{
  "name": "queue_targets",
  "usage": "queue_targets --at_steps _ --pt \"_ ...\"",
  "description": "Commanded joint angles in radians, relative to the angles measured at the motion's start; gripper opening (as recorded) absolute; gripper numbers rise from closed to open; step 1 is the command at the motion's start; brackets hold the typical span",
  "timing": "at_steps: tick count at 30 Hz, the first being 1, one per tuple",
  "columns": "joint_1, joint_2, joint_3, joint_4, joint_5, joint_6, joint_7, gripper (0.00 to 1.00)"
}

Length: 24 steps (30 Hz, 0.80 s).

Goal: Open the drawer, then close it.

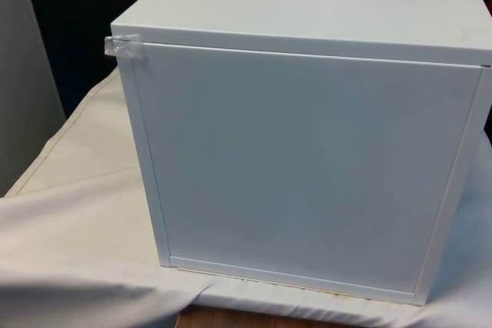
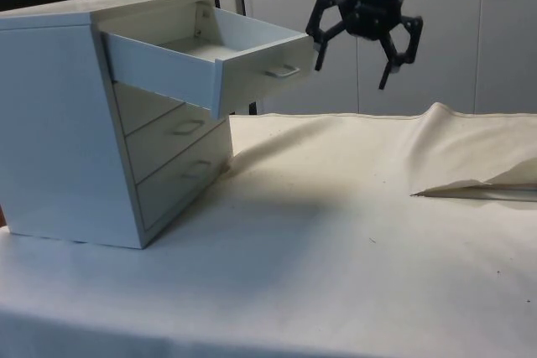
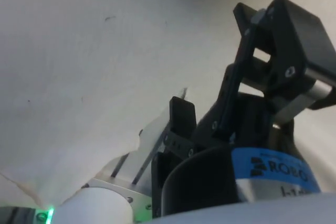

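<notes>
Claw [image 2: 352, 64] beside open drawer [image 2: 210, 52]

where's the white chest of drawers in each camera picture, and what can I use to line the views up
Front view: the chest of drawers turns its plain back to the camera, centre to right.
Side view: the chest stands at the left, its top drawer pulled out, the open gripper just off the drawer's handle.
Wrist view: I cannot make out the chest.
Shared landmark: the white cloth.
</notes>
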Motion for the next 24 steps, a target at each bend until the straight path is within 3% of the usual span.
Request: queue_targets --at_steps 1,6,7,8,12,13,14,18,22,24 --pt "-0.020 -0.011 0.022 -0.017 -0.031 0.012 0.028 1.00" --pt "-0.017 -0.032 0.028 -0.042 -0.078 0.007 0.073 1.00" --pt "0.000 -0.022 0.008 -0.034 -0.062 0.001 0.057 1.00" --pt "-0.016 -0.037 0.030 -0.046 -0.085 0.008 0.081 1.00" --pt "-0.016 -0.037 0.030 -0.046 -0.085 0.008 0.081 1.00" --pt "-0.014 -0.039 0.030 -0.048 -0.088 0.007 0.085 1.00" --pt "0.001 -0.028 0.009 -0.041 -0.071 0.000 0.067 1.00" --pt "0.001 -0.028 0.008 -0.041 -0.071 -0.001 0.067 1.00" --pt "0.002 -0.028 0.008 -0.041 -0.071 -0.001 0.067 0.80" --pt "0.002 -0.028 0.008 -0.041 -0.071 -0.002 0.067 0.63"
